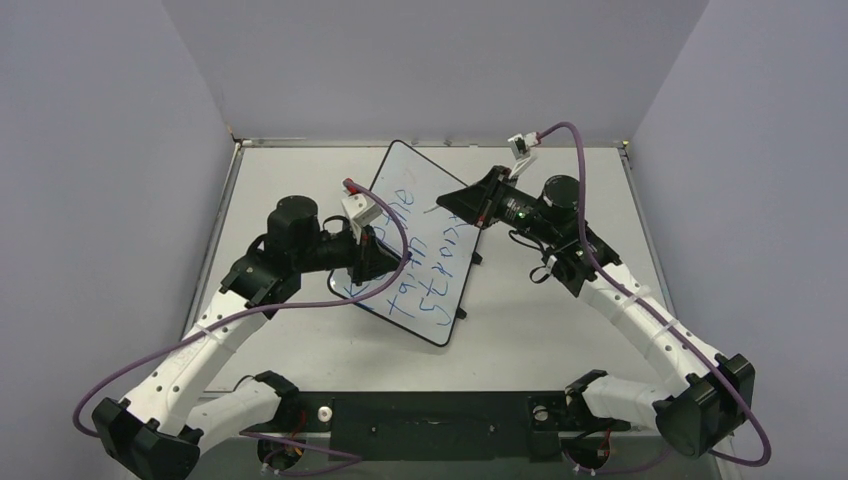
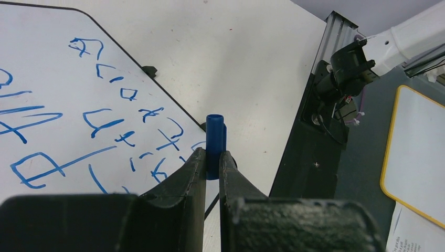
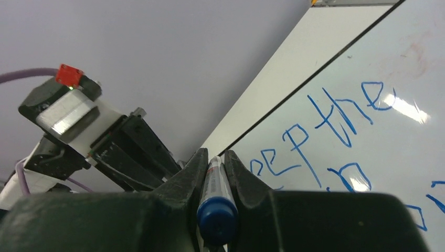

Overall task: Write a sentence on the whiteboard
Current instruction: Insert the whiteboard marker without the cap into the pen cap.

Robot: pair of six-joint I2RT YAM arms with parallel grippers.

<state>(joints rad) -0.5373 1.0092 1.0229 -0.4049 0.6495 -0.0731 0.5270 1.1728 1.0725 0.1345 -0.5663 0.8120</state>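
— How far has the writing got?
— Blue lines fill the whiteboard [image 1: 418, 172], which lies askew in the middle of the bench [image 1: 300, 180]. The sentence [image 1: 428, 262] reads roughly "Keep the faith strong", so it looks about finished; capping the pen probably remains.
— And the arms?
— The left jaws pinch a blue cap [image 2: 215, 140]. The right jaws pinch the marker [image 3: 216, 195] near the board's right edge. Its label is too blurred to read.

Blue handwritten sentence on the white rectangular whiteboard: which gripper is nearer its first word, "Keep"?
Left. The left gripper, pinching a blue cylindrical cap, is over "Keep"; the right gripper, clamping a blue-ended marker, sits across the whiteboard near the opposite long edge.
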